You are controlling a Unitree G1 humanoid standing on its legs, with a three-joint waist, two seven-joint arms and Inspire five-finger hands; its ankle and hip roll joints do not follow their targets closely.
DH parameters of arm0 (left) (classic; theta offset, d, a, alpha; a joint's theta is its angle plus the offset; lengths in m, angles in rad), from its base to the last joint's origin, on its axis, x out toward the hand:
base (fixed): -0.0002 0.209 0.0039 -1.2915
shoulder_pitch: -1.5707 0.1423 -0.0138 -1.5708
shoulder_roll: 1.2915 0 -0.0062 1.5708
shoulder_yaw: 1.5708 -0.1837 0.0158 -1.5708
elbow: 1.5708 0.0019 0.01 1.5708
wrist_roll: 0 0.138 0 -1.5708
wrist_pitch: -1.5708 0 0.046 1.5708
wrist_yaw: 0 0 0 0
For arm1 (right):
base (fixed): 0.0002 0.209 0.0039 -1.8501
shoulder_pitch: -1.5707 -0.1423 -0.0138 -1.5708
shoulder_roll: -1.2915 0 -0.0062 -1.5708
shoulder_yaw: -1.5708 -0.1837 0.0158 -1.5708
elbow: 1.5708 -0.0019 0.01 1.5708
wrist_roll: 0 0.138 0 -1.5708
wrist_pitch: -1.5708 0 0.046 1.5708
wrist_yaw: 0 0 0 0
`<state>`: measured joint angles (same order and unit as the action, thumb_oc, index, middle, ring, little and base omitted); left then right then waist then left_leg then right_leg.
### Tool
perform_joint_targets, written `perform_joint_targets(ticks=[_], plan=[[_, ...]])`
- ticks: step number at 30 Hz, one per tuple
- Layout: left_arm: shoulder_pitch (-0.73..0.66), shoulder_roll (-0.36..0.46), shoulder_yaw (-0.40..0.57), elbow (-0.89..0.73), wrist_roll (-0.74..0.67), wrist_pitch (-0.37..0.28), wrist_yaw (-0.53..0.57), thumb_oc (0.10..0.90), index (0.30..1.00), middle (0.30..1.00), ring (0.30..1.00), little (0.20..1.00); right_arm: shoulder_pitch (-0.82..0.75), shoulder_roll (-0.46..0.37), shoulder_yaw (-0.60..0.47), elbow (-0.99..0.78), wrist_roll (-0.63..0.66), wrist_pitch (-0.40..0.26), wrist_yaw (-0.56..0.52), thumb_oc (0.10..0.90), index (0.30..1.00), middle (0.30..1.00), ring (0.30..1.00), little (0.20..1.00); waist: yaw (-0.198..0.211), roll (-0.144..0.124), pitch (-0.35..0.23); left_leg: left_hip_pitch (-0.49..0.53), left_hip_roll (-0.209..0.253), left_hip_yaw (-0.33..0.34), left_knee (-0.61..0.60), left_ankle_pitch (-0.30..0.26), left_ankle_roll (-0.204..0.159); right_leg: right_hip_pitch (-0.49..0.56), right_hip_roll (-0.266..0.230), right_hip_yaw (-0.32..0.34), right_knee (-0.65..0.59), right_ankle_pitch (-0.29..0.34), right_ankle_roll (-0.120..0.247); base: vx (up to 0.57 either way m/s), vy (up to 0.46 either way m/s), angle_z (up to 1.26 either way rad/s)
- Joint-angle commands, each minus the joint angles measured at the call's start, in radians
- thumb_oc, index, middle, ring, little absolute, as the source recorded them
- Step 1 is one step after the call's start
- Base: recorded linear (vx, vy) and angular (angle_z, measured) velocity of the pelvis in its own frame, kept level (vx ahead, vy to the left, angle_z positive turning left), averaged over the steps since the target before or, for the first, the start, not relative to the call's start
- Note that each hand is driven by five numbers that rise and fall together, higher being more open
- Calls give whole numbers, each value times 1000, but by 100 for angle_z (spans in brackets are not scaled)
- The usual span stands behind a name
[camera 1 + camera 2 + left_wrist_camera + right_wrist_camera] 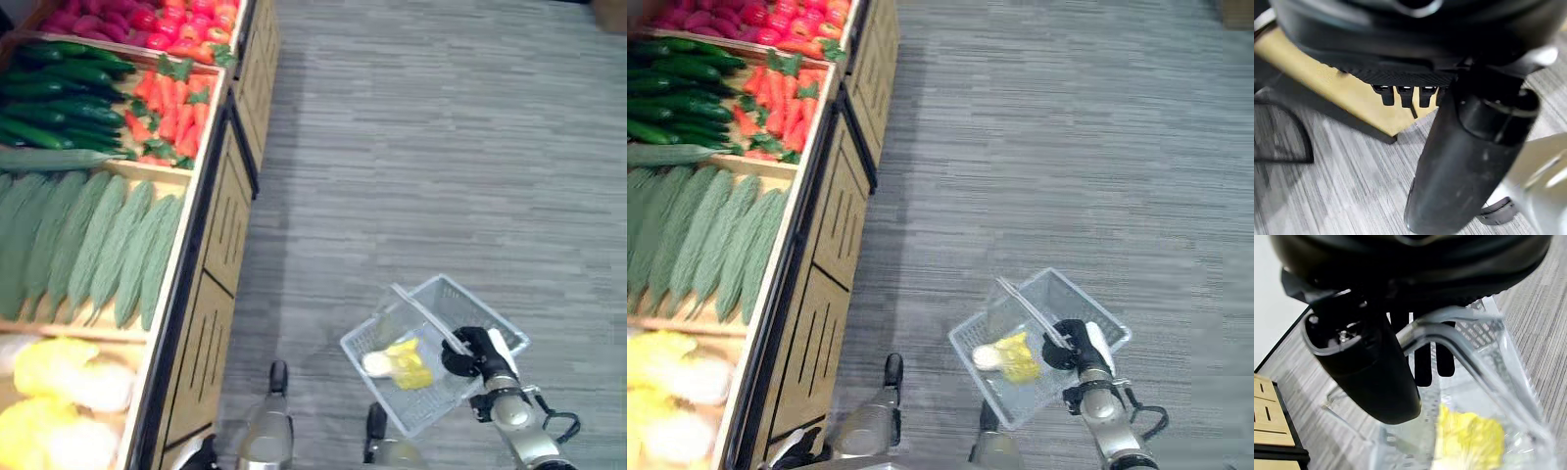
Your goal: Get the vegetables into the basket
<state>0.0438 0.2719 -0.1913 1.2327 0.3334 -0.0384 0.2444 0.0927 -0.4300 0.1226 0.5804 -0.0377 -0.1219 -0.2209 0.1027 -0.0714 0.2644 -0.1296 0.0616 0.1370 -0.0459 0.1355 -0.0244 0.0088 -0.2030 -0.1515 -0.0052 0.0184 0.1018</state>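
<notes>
A clear plastic basket (490, 313) hangs over the grey floor at the lower right, with a yellow leafy vegetable (407, 362) lying inside it. My right hand (475, 348) is shut on the basket's handle (1449, 328), fingers (1422, 367) curled over the bar and the thumb (1371, 377) beside it. The same yellow vegetable (1469, 440) shows below the handle. My left hand (1469, 161) hangs low beside the wooden stand, its fingers (1403, 95) relaxed and holding nothing.
A wooden produce stand (220, 225) runs along the left. It holds red tomatoes (186, 24), carrots (171, 108), dark cucumbers (59, 98), ridged green gourds (88, 245) and yellow cabbages (54, 392). Grey plank floor (441, 147) lies to the right.
</notes>
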Motion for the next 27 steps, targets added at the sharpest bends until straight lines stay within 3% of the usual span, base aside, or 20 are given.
perform_joint_targets(ticks=[1,3,5,7,10,15,17,18,19,20,24,25,26,27], plan=[[-28,65,15,11,-27,-9,47,900,1000,1000,1000,1000,-91,-49,-15,-108,24,-86,-38,400,300,300,300,300,4,-22,-80,-120,11,-43,92,-31,-2,26,24,-14,134,-54,66,160,240,-27],[-28,66,15,11,-27,-9,47,900,1000,1000,1000,1000,-92,-49,-15,-108,24,-86,-38,400,300,300,300,300,6,-24,-81,-121,11,-41,92,-31,-2,23,23,-11,136,-54,67,71,128,-22],[-40,74,23,5,-54,-8,51,900,1000,1000,1000,1000,-138,-30,13,-95,25,-80,-40,400,300,300,300,300,14,-29,-77,-98,-13,-19,76,-53,27,-29,-3,-19,236,2,89,191,337,-25],[-49,82,32,14,-62,0,52,900,1000,1000,1000,1000,-153,-15,25,-93,32,-76,-38,400,300,300,300,300,1,-18,-66,-53,-31,-19,58,-74,50,-96,11,-7,378,51,90,193,274,-44],[-58,86,33,18,-56,7,55,900,1000,1000,1000,1000,-153,-15,28,-110,27,-73,-35,400,300,300,300,300,-14,-9,-52,-17,-36,-22,40,-86,56,-145,27,-1,399,49,79,115,99,-1],[-66,73,19,22,-40,5,46,900,1000,1000,1000,1000,-142,-32,7,-141,12,-68,-39,400,300,300,300,300,-38,12,-22,35,-23,-34,45,-127,37,-200,-2,-31,223,23,62,175,-35,17],[-76,60,13,28,-27,8,43,900,1000,1000,1000,1000,-146,-24,3,-134,9,-64,-51,400,300,300,300,300,-57,9,-16,74,-11,-51,48,-156,12,-251,-53,-9,81,115,93,278,-187,12],[-76,60,13,28,-27,8,43,900,1000,1000,1000,1000,-146,-24,3,-134,9,-64,-51,400,300,300,300,300,-56,10,-15,76,-9,-51,48,-157,12,-248,-51,-10,77,116,94,356,-264,15],[-86,55,13,36,-27,7,43,900,1000,1000,1000,1000,-151,-16,7,-142,1,-60,-53,400,300,300,300,300,-67,4,-17,108,6,-61,55,-182,-8,-279,-84,-15,18,176,117,317,-247,15],[-87,53,16,34,-30,6,41,900,1000,1000,1000,1000,-153,-17,8,-147,-4,-58,-51,400,300,300,300,300,-69,0,-18,129,11,-68,62,-200,-14,-282,-92,-21,15,192,125,315,-247,20],[-79,45,24,35,-38,6,46,900,1000,1000,1000,1000,-147,-13,21,-153,-7,-55,-35,400,300,300,300,300,-69,-8,-43,171,35,-75,78,-223,-34,-247,-74,-56,41,174,117,296,-246,24],[-77,44,25,38,-40,8,49,900,1000,1000,1000,1000,-146,-14,24,-148,-3,-57,-33,400,300,300,300,300,-71,-5,-53,184,54,-81,83,-219,-42,-241,-55,-62,54,162,105,319,-359,0],[-71,39,28,43,-45,9,47,900,1000,1000,1000,1000,-134,-29,29,-153,3,-62,-22,400,300,300,300,300,-73,8,-70,190,90,-97,127,-181,-62,-224,-12,-78,76,126,77,319,-362,-18],[-70,38,28,43,-45,9,47,900,1000,1000,1000,1000,-133,-29,29,-153,3,-62,-22,400,300,300,300,300,-74,10,-71,189,93,-99,128,-182,-63,-224,-10,-80,76,125,76,277,-336,-19]])
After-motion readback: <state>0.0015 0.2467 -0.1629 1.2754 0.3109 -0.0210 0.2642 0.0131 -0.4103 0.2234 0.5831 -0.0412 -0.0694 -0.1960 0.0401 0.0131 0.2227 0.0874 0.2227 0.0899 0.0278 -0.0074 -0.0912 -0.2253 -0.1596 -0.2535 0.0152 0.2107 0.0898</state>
